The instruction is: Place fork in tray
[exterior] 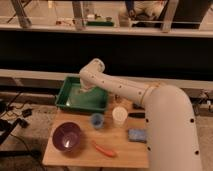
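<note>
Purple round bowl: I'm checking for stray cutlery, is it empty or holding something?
Empty: the purple round bowl shows only its bare inside. The gripper hangs over the green rectangular plastic tray.

The scene is viewed from one camera set high behind the robot arm point(127, 91), angled downward and forward across the wooden table point(125, 151) at close range. The gripper point(82, 92) is seen left of centre over the green tray point(63, 93), at the table's far edge.

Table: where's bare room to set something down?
The table is bare in front of the blue sponge, right of the orange item, and between green tray and purple bowl. The gripper hangs over the tray, crowding it.
</note>
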You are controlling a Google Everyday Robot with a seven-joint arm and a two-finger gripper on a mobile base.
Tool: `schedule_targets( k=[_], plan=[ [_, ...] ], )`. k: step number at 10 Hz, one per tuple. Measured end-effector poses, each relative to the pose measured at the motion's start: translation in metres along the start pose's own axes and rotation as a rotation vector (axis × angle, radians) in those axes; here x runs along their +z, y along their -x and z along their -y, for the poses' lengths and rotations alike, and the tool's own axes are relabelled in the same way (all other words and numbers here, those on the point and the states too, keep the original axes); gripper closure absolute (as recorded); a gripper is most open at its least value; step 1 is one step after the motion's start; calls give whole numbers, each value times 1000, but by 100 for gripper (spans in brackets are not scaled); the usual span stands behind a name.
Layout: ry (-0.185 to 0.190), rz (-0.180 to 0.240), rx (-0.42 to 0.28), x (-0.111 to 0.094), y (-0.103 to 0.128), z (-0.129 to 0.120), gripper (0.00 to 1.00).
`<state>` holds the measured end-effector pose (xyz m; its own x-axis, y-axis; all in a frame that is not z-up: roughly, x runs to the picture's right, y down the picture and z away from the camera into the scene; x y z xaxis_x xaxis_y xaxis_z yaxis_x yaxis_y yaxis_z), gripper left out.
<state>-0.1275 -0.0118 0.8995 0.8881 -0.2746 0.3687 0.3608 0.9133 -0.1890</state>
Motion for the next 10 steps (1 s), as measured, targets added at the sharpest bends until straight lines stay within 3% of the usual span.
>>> schedule_targets(
  k=[10],
  plan=[
    [5,40,10,12,-4,1,99]
  ],
)
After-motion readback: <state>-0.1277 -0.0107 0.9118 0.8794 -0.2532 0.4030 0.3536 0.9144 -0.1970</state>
